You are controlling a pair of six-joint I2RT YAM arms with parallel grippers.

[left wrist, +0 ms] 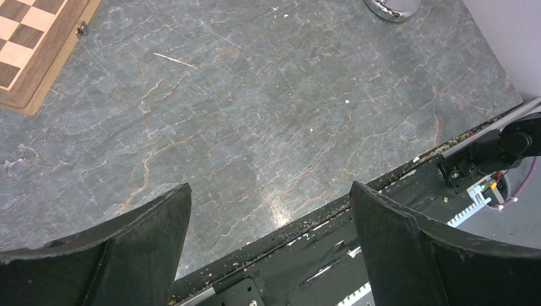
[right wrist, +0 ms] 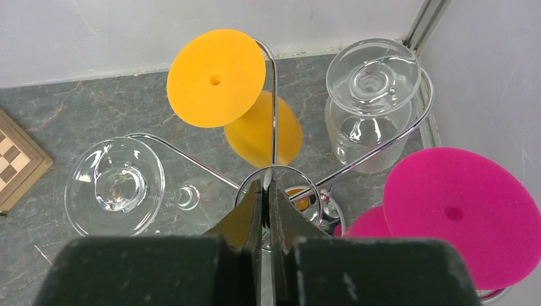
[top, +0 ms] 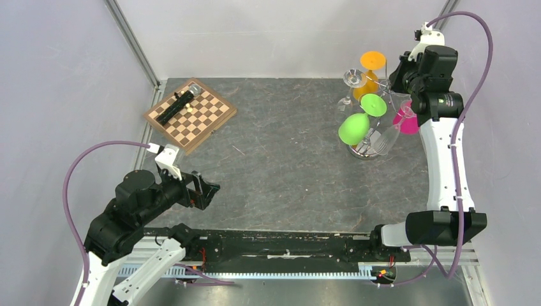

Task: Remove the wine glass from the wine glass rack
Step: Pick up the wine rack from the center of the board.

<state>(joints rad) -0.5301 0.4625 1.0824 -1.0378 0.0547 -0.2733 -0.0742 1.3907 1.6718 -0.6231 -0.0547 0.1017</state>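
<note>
The chrome wine glass rack (top: 383, 86) stands at the far right on its round base (top: 363, 152). Several glasses hang on it foot up: an orange one (top: 372, 60), a clear one (top: 352, 78), a green one (top: 356, 127), a pink one (top: 406, 120) and another clear one (top: 386, 139). My right gripper (right wrist: 265, 185) is above the rack's centre, shut on a chrome wire at the top ring (right wrist: 273, 95). The orange foot (right wrist: 215, 78), pink foot (right wrist: 459, 213) and two clear glasses (right wrist: 115, 185) (right wrist: 372, 95) surround it. My left gripper (top: 205, 190) is open and empty, raised at the near left (left wrist: 269, 186).
A wooden chessboard (top: 190, 113) lies at the far left with a black object (top: 177, 106) on it; its corner shows in the left wrist view (left wrist: 32, 44). The black front rail (top: 274, 245) runs along the near edge. Walls stand close behind and right of the rack.
</note>
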